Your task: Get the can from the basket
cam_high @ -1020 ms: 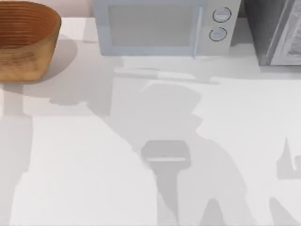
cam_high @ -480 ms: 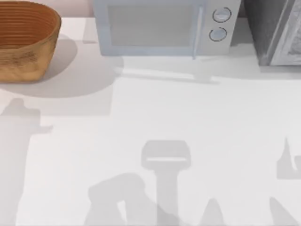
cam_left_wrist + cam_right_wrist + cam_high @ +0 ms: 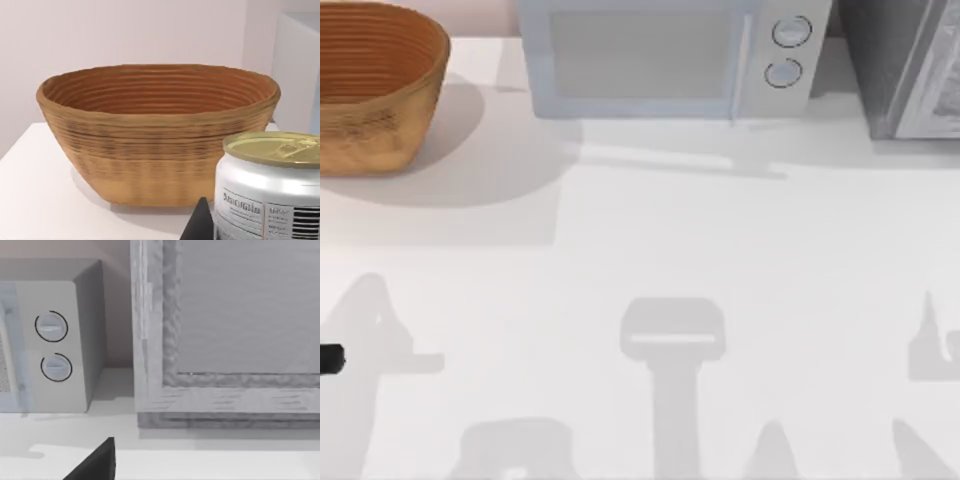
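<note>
on the white table (image 3: pixel 720 250), with the basket (image 3: pixel 375 85) at the far left beside the microwave (image 3: pixel 660 55), the can (image 3: pixel 267 192) sits outside the basket against the left gripper (image 3: pixel 200 227), whose grip state cannot be determined, so slippage remains possible.

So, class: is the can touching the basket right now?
Apart. The left wrist view shows the can in front of the basket, outside it, with bare table between them.
</note>
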Available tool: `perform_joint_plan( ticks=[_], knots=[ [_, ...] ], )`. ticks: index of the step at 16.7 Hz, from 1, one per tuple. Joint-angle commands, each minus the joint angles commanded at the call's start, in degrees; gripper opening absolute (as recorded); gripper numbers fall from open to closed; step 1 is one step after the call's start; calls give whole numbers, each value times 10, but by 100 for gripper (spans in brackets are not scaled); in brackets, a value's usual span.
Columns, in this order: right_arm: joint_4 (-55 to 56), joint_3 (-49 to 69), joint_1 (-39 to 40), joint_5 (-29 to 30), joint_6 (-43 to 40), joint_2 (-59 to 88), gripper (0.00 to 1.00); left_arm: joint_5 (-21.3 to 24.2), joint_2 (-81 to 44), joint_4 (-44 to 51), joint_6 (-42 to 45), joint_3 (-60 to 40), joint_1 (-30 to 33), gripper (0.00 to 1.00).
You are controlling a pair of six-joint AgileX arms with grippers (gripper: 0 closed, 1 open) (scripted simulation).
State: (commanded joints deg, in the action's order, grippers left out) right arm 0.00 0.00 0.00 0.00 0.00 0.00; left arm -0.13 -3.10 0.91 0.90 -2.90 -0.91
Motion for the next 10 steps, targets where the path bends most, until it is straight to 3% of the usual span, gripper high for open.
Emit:
perform_joint_plan(
  ticks=[10],
  knots=[
    [0,0,0,0,0,0,100,10,13,-14,-8,24,10,0]
  ],
)
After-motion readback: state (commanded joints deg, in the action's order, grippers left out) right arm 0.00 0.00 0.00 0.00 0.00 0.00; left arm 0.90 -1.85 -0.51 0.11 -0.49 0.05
